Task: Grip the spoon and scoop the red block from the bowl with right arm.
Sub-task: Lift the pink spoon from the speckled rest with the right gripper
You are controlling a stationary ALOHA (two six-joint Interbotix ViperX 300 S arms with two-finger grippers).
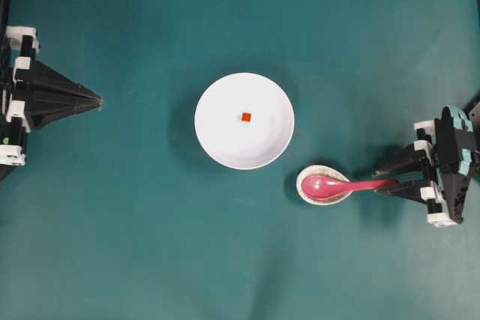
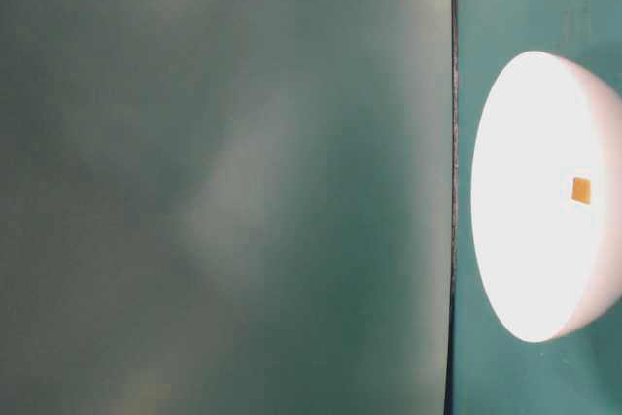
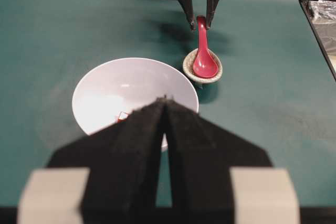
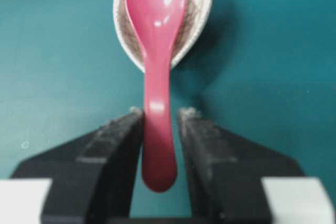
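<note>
The magenta-pink spoon (image 1: 334,184) lies with its scoop in a small speckled dish (image 1: 303,186), handle pointing right. My right gripper (image 1: 379,182) is open and straddles the handle end. In the right wrist view the spoon (image 4: 157,77) runs between the fingers (image 4: 121,140): one touches the handle, the other stands slightly off it. The white bowl (image 1: 225,144) sits mid-table with the tiny red block (image 1: 246,117) in it. My left gripper (image 1: 100,100) is shut and empty at the far left, pointing at the bowl (image 3: 105,85).
The speckled dish (image 4: 198,11) stands just right of and below the bowl on the teal table. The table-level view shows only the bowl (image 2: 525,191), the block (image 2: 581,190) and a blurred teal surface.
</note>
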